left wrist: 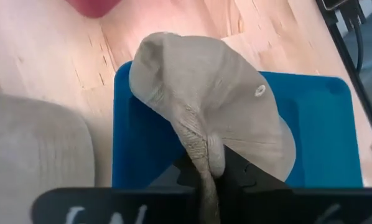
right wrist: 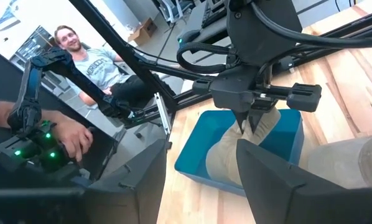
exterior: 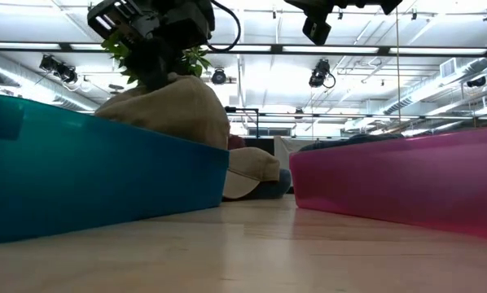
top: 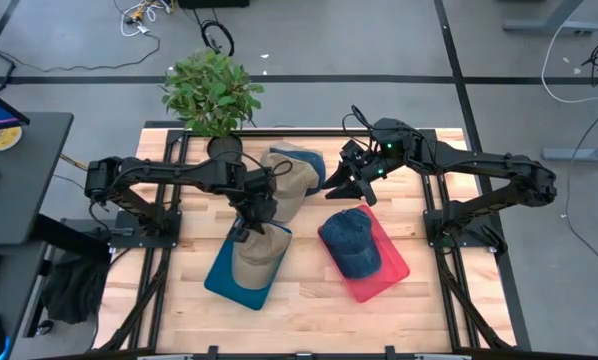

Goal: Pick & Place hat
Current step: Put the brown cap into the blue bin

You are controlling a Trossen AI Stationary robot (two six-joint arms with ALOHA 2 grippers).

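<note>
A tan hat (top: 256, 252) sits in the blue tray (top: 222, 275) at the table's near left, crown up, resting on the tray's floor. My left gripper (top: 251, 222) is right above it, shut on a ridge of its cloth; the right wrist view shows this gripper (right wrist: 250, 122) over the hat (right wrist: 232, 158). A blue denim hat (top: 353, 238) lies in the red tray (top: 391, 268). My right gripper (top: 347, 186) hangs open, high over the table between the hat pile and the red tray, touching nothing. My left gripper pinches a raised fold of the tan hat's crown (left wrist: 201, 152) between its two fingers (left wrist: 243, 175). It comes from above, slanting down. The cloth is drawn up into a ridge at the fingers, while the rest of the hat sits in the blue tray (left wrist: 323, 124).
More hats, tan and blue, are piled at the far middle (top: 297, 172). A potted plant (top: 211, 92) stands at the far left edge. A person sits beyond the table (right wrist: 80, 59). Bare wood lies along the near edge.
</note>
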